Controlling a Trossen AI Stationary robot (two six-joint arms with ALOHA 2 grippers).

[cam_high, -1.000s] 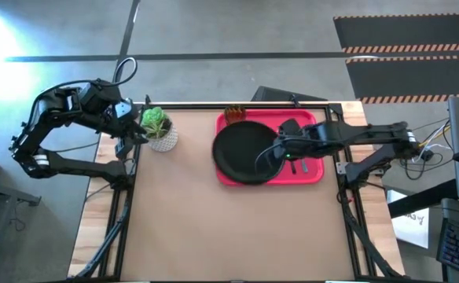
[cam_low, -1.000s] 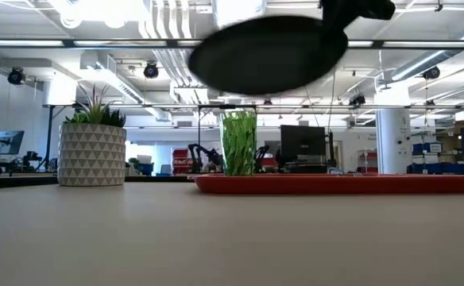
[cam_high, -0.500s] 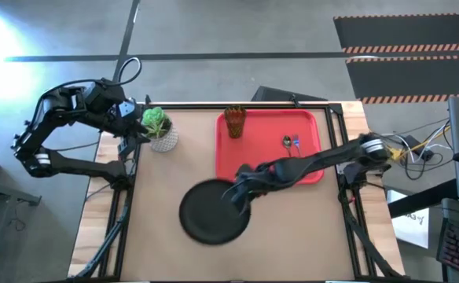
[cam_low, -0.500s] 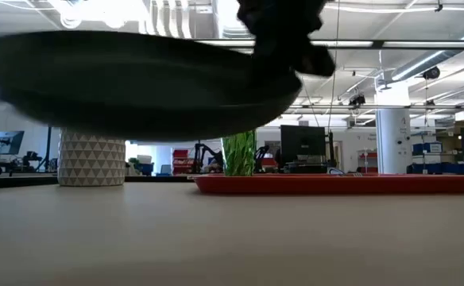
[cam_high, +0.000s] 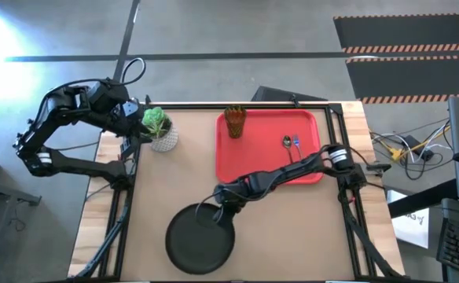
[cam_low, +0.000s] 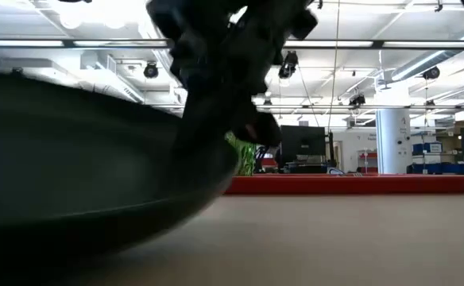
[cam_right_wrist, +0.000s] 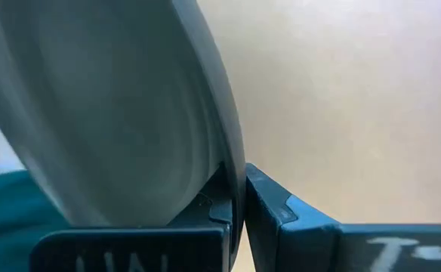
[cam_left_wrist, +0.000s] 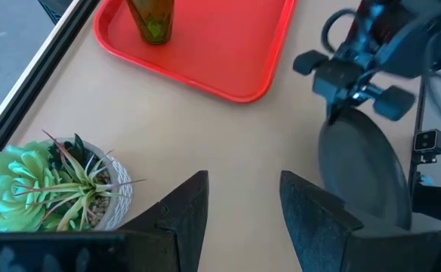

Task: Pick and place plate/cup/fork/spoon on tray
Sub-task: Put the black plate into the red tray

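**Obs:** Entry, nearest thing first. What changed?

**Op:** The plate [cam_high: 200, 250]. A second ago I had it hanging over the tray [cam_high: 261, 153]. Half a second ago it was past the tray's near rim. Now it is over bare table [cam_high: 308, 244] near the front edge, well apart from the tray. In the low view it fills the left of the picture, tilted and very low. I cannot tell whether it touches the table.

**Obs:** Tool state?

**Op:** The right gripper [cam_high: 218, 212] is pinching the plate's far rim. The right wrist view shows both fingers clamped on the edge with no gap.

**Obs:** Farther back?

**Op:** On the tray, unchanged: the cup [cam_high: 235, 122] upright in the far-left corner, and the spoon [cam_high: 287, 141] toward the far right, with a speck of blue just beside it that I take for the fork [cam_high: 297, 145]. Beyond, the plant pot [cam_high: 161, 134] sits off the tray. The left gripper [cam_left_wrist: 239, 204] waits at the far-left corner, fingers spread and empty.

**Obs:** Meaning for the task?

**Op:** My judgement is that the plate has moved toward its goal. It counts as unplaced and must be set down.
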